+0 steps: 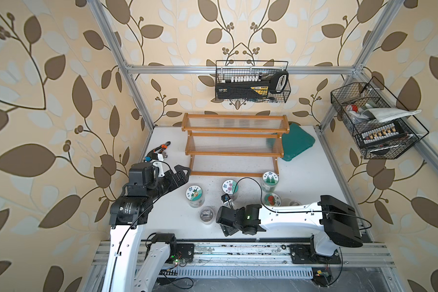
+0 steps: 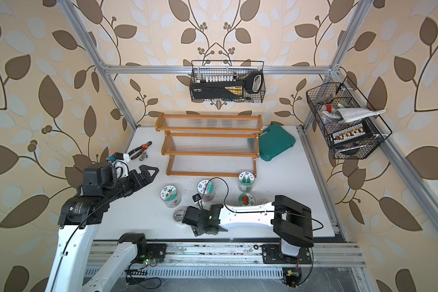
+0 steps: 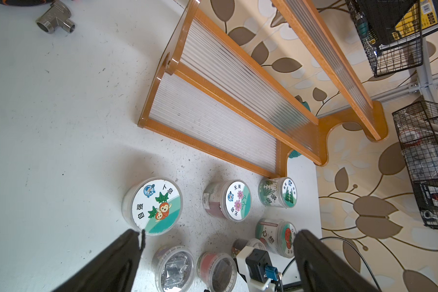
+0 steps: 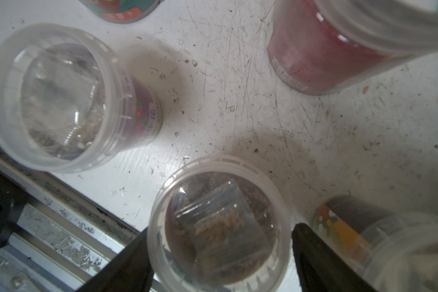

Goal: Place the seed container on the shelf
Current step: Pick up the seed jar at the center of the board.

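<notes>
A seed container (image 4: 218, 222) with a clear lid, a small bag of seeds showing through it, stands near the table's front edge. My right gripper (image 4: 220, 252) is open and straddles it: one finger sits close against the lid's rim, and a gap shows at the other. In both top views the right gripper (image 1: 225, 226) (image 2: 195, 225) hides this container. The left wrist view shows the seed container (image 3: 216, 270) with a red label. The shelf (image 1: 234, 149) (image 2: 210, 151) (image 3: 213, 121) stands bare at the back. My left gripper (image 1: 181, 174) (image 3: 218, 235) hangs open and holds nothing, left of the shelf's front.
Several printed-lid jars stand before the shelf: carrot (image 1: 194, 193), flower (image 1: 229, 187), tree (image 1: 270, 178), strawberry (image 1: 272, 199). A clear-lidded jar (image 1: 206, 215) sits left of my right gripper. Green case (image 1: 297, 144), pliers (image 1: 162, 148), and wire baskets (image 1: 252, 82) (image 1: 374, 121) on the frame.
</notes>
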